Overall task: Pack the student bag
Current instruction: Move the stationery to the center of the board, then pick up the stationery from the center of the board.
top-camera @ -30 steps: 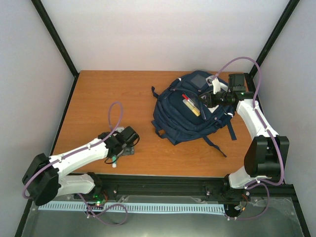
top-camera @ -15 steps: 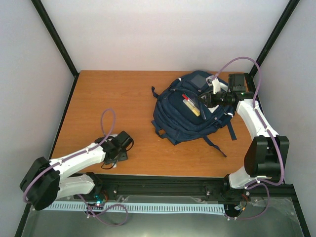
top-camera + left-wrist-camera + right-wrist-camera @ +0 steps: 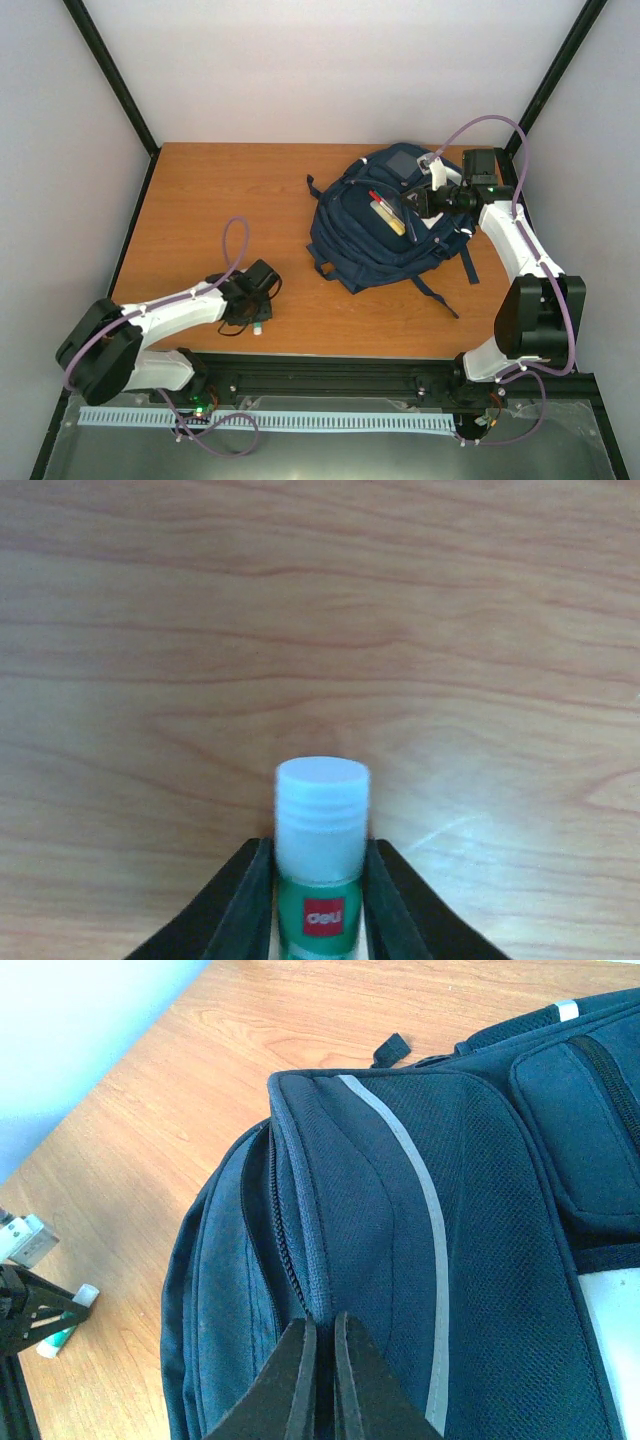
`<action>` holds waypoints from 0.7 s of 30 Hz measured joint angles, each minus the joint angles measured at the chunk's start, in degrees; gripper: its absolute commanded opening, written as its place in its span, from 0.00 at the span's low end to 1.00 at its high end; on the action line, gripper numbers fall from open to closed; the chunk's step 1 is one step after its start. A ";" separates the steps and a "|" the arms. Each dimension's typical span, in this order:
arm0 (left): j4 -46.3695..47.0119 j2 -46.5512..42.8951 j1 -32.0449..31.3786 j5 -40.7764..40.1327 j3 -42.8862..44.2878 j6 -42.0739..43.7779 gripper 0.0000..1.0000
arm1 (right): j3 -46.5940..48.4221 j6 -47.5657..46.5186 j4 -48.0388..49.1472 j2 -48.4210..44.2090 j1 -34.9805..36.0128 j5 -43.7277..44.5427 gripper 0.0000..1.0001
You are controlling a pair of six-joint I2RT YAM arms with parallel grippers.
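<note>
Camera overhead first: the student bag (image 3: 385, 225) lies on the far right part of the tabletop (image 3: 220, 200), front up, with a red pen (image 3: 380, 199) resting on it; the right claw (image 3: 432, 195) is at the bag's far right edge, well apart from the left claw (image 3: 255, 318), which sits low at the near left over a glue stick (image 3: 258, 327).

Left wrist view: black fingers (image 3: 245, 890) press both sides of the stick's green body just below its white cap (image 3: 321, 780); the claw is narrowed onto the stick, a hold that looks meant for lifting it off the wood.

Right wrist view: the fingers are pinched almost together on the bag's piped edge beside the zip (image 3: 285, 1250), gripping that fabric; I judge this holds the compartment mouth raised and steady, so the stick can go in.
</note>
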 measured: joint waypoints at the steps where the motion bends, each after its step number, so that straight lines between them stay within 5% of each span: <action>1: 0.81 0.63 -0.35 0.35 0.33 0.09 0.16 | 0.00 0.00 0.00 0.00 0.00 0.00 0.03; 10: 5.27 14.88 -12.33 2.14 11.54 2.99 0.17 | 0.00 0.00 0.00 0.17 0.00 -0.24 0.03; 17: 5.03 26.18 -21.64 2.21 23.43 9.18 0.40 | 0.00 0.00 0.00 0.17 0.00 -0.33 0.03; 21: 3.85 27.39 -22.67 2.03 25.03 10.71 0.41 | 0.00 -0.02 0.00 0.17 0.00 -0.35 0.03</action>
